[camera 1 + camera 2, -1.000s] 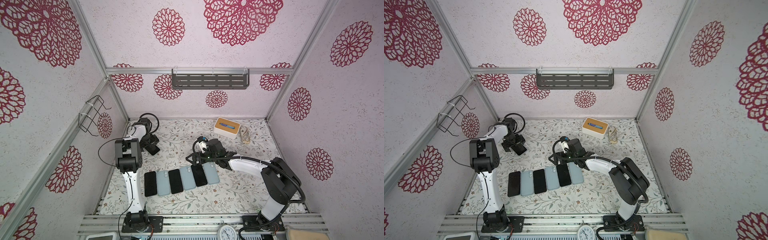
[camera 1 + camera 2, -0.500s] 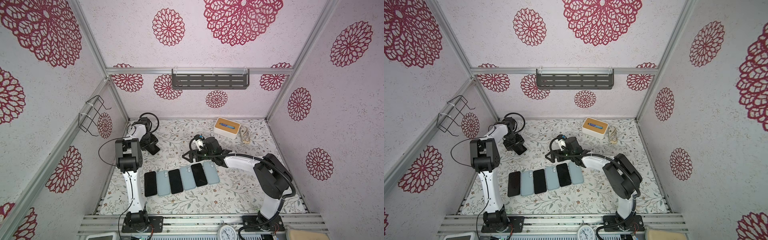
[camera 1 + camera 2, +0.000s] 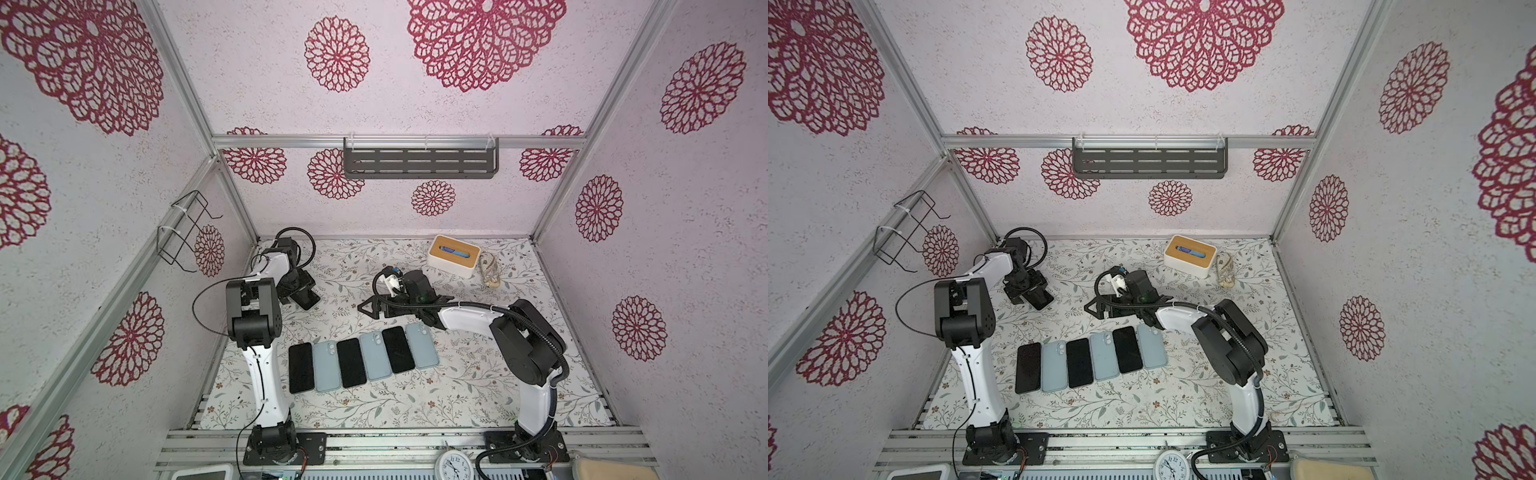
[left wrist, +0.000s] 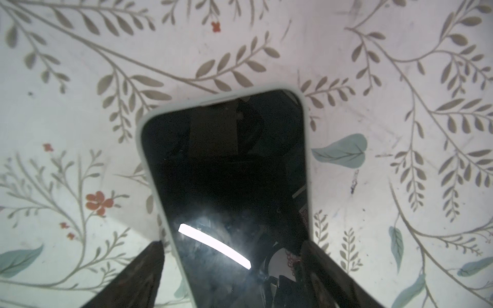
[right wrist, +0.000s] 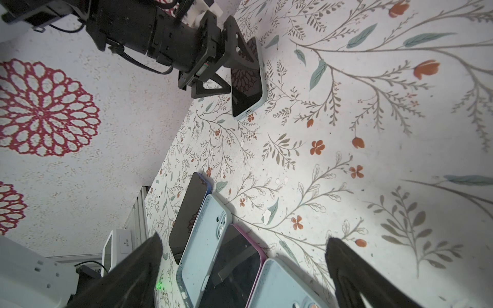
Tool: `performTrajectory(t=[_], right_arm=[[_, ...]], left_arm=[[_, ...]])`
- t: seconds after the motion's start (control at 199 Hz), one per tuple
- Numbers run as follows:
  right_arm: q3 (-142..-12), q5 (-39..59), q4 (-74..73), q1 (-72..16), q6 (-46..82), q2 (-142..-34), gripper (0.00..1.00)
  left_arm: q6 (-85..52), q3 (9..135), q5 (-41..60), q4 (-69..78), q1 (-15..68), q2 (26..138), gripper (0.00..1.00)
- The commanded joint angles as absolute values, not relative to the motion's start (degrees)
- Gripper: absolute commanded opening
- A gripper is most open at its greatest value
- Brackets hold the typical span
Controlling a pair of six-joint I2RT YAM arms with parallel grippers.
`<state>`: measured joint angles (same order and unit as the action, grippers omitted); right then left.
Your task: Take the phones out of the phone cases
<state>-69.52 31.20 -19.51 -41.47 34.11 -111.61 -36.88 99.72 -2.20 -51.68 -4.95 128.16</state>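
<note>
A robotics lab cell is posing as a home here. Aluminium frame bars (image 3: 399, 142) are holding up wall panels (image 3: 249, 83) papered with red rosettes, and a floral sheet is covering the table (image 3: 478, 395). A left arm (image 3: 266, 374) and a right arm (image 3: 536, 399) are standing bolted to a slotted rail (image 3: 395, 442) along the table's front edge, with a clock (image 3: 453, 467) lying there. A grey shelf (image 3: 419, 163) and a wire rack (image 3: 183, 232) are hanging on the walls as props, and a row of phones and cases (image 3: 351, 362) is lying neatly lined up.

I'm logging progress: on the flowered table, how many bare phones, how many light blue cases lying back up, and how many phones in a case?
Bare phones, screen up: 3
Light blue cases, back up: 3
Phone in a case, apart from the row: 1
Total: 7
</note>
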Motion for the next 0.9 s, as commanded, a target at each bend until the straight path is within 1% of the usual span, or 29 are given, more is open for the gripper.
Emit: performTrajectory(t=[0.0,0.08,0.337,0.668,0.899], right_arm=[[-70.9,32.8,-20.5,-41.1,34.4,-110.5,0.99],[-70.6,32.9,-20.7,-41.1,34.3,-110.4,0.99],[-69.7,33.1,-20.4,-40.8,33.4,-109.5,0.99],[-70.3,33.6,-22.7,-40.4,36.4,-112.0,0.99],[-71.1,33.7,-26.1,-40.4,40.2,-114.3,0.99]], left_arm=[[-36.2,98.2,-2.3,-55.2,-4.5,129.6,0.88],[-36.0,99.0,-2.7,-56.0,-4.2,130.1,0.87],[-36.1,101.0,-3.5,-57.9,-3.7,131.2,0.88],[-36.7,98.7,1.0,-55.6,-3.4,130.4,0.72],[-37.0,94.6,5.7,-52.2,-3.0,127.6,0.7]])
